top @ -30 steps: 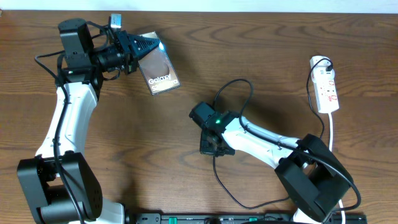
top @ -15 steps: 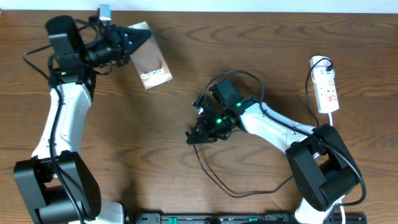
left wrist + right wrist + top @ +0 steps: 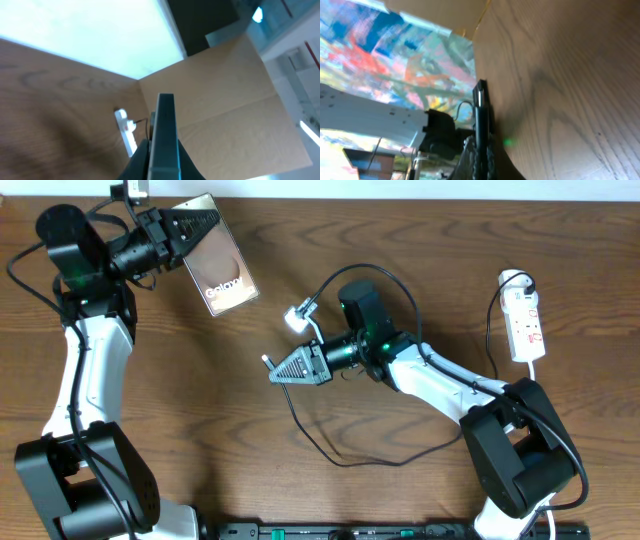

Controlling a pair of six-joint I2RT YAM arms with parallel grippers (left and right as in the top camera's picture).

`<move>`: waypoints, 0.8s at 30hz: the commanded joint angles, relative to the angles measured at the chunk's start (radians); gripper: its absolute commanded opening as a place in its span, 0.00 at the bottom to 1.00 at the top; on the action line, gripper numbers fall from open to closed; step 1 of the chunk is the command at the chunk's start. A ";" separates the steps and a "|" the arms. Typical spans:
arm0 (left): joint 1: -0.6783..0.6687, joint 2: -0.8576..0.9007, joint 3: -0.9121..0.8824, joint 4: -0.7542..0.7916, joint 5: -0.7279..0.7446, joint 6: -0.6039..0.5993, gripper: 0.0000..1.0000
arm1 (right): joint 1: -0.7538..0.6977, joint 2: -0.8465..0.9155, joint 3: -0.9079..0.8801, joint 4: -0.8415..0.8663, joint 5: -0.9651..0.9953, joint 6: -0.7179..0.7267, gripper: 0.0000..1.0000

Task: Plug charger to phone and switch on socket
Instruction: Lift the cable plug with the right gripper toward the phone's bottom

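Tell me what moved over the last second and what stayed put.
The left gripper, shut on the phone, carried it farther back and to the left. The right gripper swung from pointing down to pointing left, roughly level. It brought up the charger, whose plug tip now sticks out past its fingers, and the slack loop shifted with it. The socket stayed where it was.

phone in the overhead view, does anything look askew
Yes. The phone is skewed, clamped by one end in the left gripper near the far left corner of the table, its screen catching glare. Nothing looks spilled or damaged.
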State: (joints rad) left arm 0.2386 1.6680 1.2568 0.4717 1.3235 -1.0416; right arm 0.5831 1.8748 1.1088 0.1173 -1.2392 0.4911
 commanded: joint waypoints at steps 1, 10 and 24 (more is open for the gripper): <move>0.000 -0.019 0.024 0.167 0.026 -0.168 0.07 | 0.004 0.009 0.005 0.158 -0.040 0.205 0.01; 0.000 -0.019 0.024 0.219 -0.031 -0.233 0.07 | 0.004 0.009 0.005 0.499 -0.037 0.507 0.01; 0.000 -0.019 0.024 0.227 -0.089 -0.311 0.07 | 0.004 0.009 0.005 0.816 0.022 0.683 0.01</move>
State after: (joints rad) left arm 0.2386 1.6680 1.2564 0.6846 1.2495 -1.3258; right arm 0.5831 1.8771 1.1065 0.9207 -1.2476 1.1374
